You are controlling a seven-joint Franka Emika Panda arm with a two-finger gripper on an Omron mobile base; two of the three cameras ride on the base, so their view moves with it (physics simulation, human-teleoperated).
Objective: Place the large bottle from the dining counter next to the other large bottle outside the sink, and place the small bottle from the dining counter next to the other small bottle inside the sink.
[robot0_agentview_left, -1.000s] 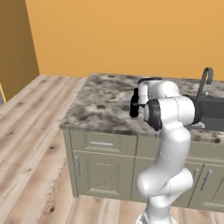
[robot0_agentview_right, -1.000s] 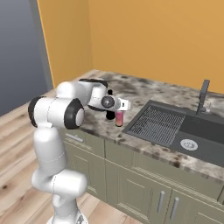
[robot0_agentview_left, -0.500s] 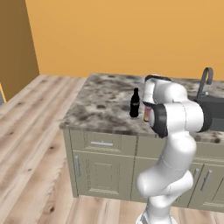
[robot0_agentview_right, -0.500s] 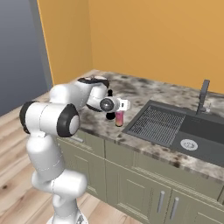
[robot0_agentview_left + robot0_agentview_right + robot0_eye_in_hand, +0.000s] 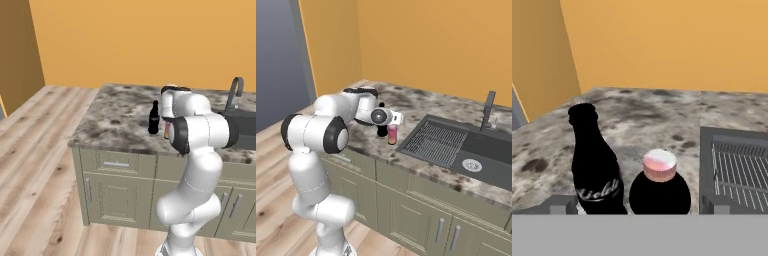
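Other large bottle [image 5: 594, 160]: pale script label on the dark body, too blurred to read. It stands on the counter [image 5: 637, 115] outside the sink [image 5: 705, 150], with the large bottle [image 5: 659, 186] just beside it, sinkward. Gripper [image 5: 636, 206] released, tips spread wide, grasping nothing. Sink empty but for the dish rack.

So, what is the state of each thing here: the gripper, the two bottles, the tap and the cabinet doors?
gripper: open, one finger on each side of the pink bottle, with gaps.
pink bottle: upright on the counter, beside the dark cola bottle, outside the sink.
dark cola bottle: upright, cap on.
tap: no water running.
cabinet doors: shut.
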